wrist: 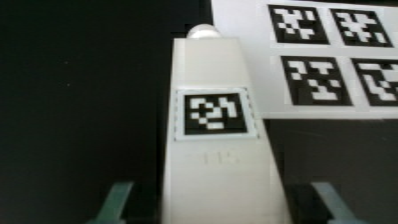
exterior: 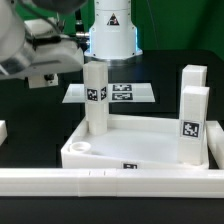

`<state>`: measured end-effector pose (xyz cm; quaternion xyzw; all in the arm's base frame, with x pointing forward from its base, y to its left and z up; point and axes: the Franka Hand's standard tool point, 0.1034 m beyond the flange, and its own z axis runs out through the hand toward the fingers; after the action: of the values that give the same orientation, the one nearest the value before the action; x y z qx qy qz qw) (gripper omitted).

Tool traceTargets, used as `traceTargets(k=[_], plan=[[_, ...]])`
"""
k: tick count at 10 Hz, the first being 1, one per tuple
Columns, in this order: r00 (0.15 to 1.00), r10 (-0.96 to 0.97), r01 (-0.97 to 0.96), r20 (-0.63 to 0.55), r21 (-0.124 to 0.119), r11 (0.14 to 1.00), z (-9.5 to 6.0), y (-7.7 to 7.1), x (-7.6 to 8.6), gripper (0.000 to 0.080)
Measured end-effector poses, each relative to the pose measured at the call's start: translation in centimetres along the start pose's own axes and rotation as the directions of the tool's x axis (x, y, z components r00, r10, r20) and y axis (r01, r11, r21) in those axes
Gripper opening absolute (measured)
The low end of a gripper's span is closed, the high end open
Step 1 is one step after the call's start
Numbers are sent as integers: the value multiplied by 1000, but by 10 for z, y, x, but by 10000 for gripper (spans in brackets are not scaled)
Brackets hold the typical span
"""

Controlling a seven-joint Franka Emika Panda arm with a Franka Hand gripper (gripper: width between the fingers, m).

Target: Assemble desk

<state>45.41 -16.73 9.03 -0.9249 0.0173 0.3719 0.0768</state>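
A white, tagged leg [wrist: 214, 120] is held between the fingers of the gripper [wrist: 217, 200]. Another leg [exterior: 96, 98] stands upright on the tabletop [exterior: 140, 150], at nine o'clock.

White tabletop [exterior: 140, 150] (rim up), tagged legs [exterior: 95, 95] [exterior: 194, 110] upright in corners.

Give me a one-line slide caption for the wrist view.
Wrist view: gripper holding a tagged white leg, marker board on the black table behind.
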Motion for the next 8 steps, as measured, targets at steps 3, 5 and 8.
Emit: traceTargets(k=[3, 5, 8], plan=[[989, -8, 5, -146, -25, 1000, -21, 2, 0, 289], [956, -14, 2, -294, -42, 999, -25, 5, 6, 289], [905, 58, -46, -422, 37, 998, -46, -11, 8, 289]])
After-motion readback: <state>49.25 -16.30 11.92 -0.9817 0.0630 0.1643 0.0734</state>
